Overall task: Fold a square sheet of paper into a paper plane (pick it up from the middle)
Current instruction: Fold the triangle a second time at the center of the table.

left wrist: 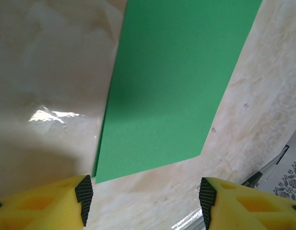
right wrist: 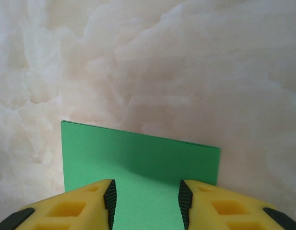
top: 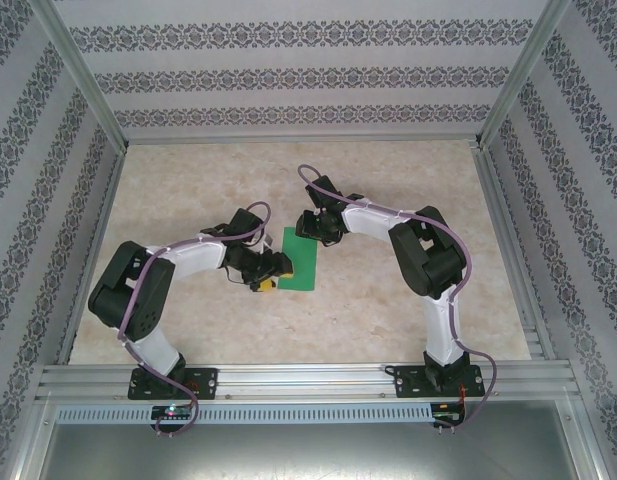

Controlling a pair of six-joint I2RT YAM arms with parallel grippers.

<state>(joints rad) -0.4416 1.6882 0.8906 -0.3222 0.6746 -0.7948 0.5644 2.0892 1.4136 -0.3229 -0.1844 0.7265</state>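
At the middle of the table [top: 408, 300], you have the green sheet of paper [top: 300, 258] lying on the pale marbled surface; from the top view it reads as a rectangle, longer than it is wide, with its long sides running away from the arm bases. In the left wrist view the sheet [left wrist: 176, 81] has a straight near edge and 1 sharp corner pointing toward the camera; in the right wrist view its far edge [right wrist: 138, 158] runs clean across the marble.

Your left gripper [top: 273, 275] sits at the sheet's near-left corner; its 2 yellow fingers [left wrist: 52, 206] stand wide apart with nothing between the pads, and the gap [left wrist: 145, 199] frames the paper's near edge without touching it. Your right gripper [top: 310, 232] is at the far end of the sheet; its fingers [right wrist: 71, 208] are parted more narrowly, green paper shows in the gap [right wrist: 145, 201], and you cannot tell whether the tips touch the sheet.

Your left arm is folded back at the elbow on the left, its forearm reaching right toward the paper; your right arm rises from its base, bends at the right, and reaches left across the table. Patterned walls [top: 308, 70] close in 3 sides.
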